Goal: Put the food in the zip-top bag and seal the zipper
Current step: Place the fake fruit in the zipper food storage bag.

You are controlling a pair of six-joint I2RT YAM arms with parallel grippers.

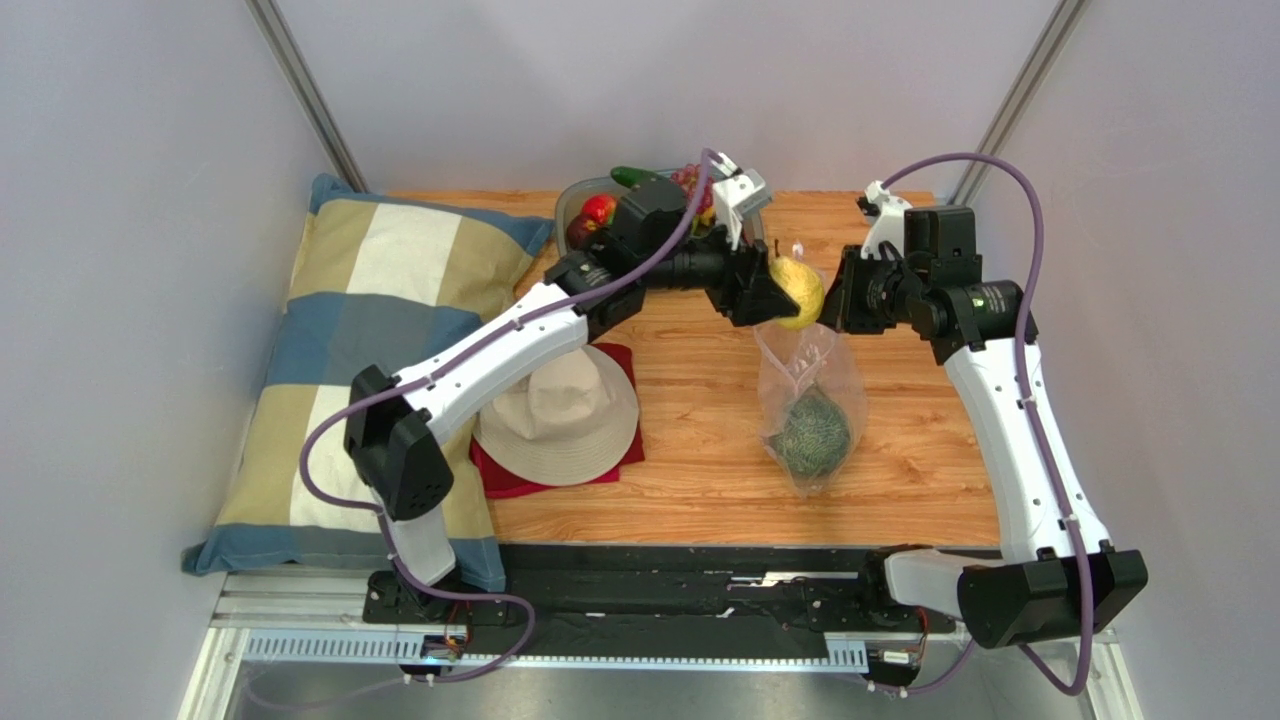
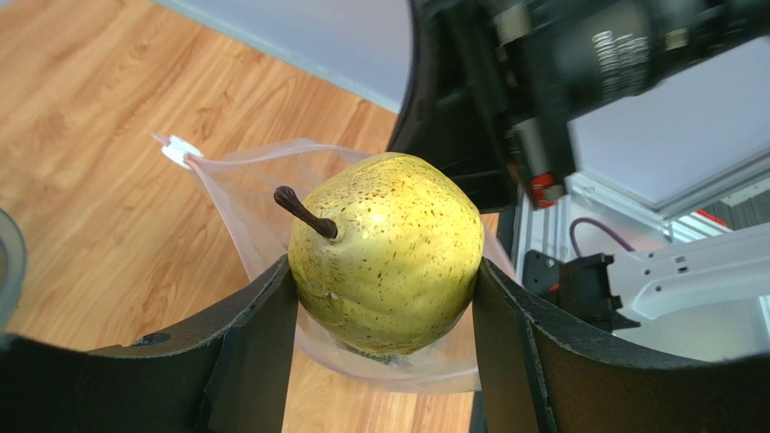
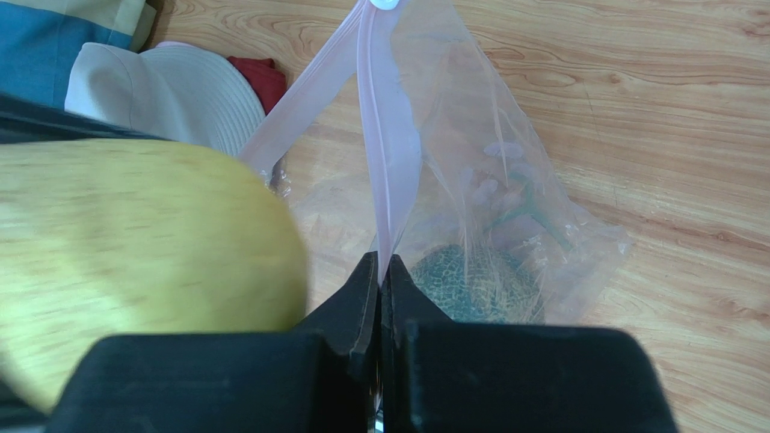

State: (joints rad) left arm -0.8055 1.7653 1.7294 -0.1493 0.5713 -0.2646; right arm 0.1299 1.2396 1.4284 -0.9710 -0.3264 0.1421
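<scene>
Left wrist view: left gripper (image 2: 384,302) fingers clamp the pear (image 2: 384,257) across its belly, at the mouth of the bag (image 1: 812,383). Right gripper (image 3: 380,280) fingers are pinched shut on the zipper (image 3: 384,135), holding the mouth up (melon (image 3: 470,284) already inside, low against the worktop (image 1: 917,450)). Lower the pear base-first before releasing, with the lip held taut. The stem faces the wrist camera, tilted up-left. The long axis appears to run along the fingers, toward the bag.

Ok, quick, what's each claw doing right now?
Left claw: closed on the yellow pear.
Right claw: closed, pinching the zipper of the zip-top bag.
</scene>
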